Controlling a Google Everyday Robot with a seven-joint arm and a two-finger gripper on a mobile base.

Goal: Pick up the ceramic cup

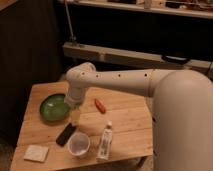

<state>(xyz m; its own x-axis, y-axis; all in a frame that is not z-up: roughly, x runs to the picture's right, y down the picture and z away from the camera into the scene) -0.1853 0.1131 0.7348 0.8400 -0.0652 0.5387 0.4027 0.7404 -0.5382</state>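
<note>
The ceramic cup [78,144] is small, round and pale greyish-white. It stands upright near the front edge of the wooden table [130,120]. My white arm reaches in from the right and bends down over the table. My gripper [75,117] hangs just right of the green bowl [54,107], above and a little behind the cup and not touching it.
A dark flat object [66,134] lies just left of the cup. A slim clear bottle with a white cap [105,141] lies to the cup's right. A small orange-red item [100,105] lies mid-table. A pale square pad [36,152] sits at the front left corner.
</note>
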